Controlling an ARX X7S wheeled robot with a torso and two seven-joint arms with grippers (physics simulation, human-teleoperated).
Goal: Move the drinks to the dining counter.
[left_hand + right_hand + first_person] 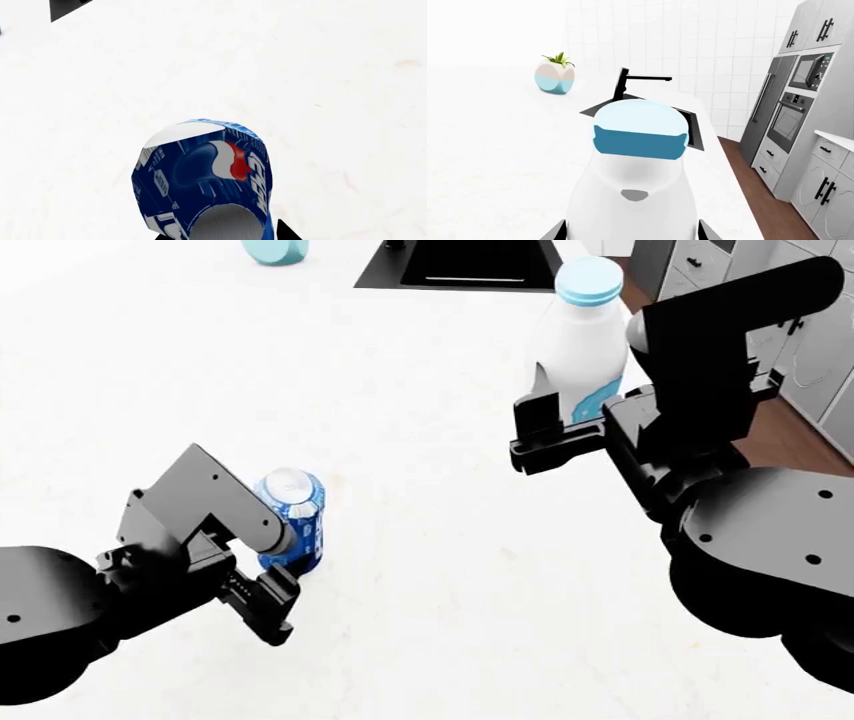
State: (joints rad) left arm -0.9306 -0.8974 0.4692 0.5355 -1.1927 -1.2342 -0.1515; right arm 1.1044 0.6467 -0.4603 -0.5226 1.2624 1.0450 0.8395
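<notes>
The blue Pepsi can (pixel 292 518) stands upright on the white dining counter (pixel 441 580), between the fingers of my left gripper (pixel 283 565). In the left wrist view the can (pixel 207 175) fills the space between the jaws of the left gripper (pixel 223 236), which is shut on it. My right gripper (pixel 561 435) is shut on the lower body of the white milk bottle (pixel 583 350) with the light-blue cap, near the counter's right edge. The bottle (pixel 634 190) sits between the two fingertips of the right gripper (pixel 630 232). Its base is hidden.
A black sink (pixel 467 265) with a black faucet (pixel 627 82) is set into the counter at the far side. A blue-and-white plant pot (pixel 554 77) stands left of it. Grey cabinets and a built-in oven (pixel 800 95) stand beyond the counter's right edge.
</notes>
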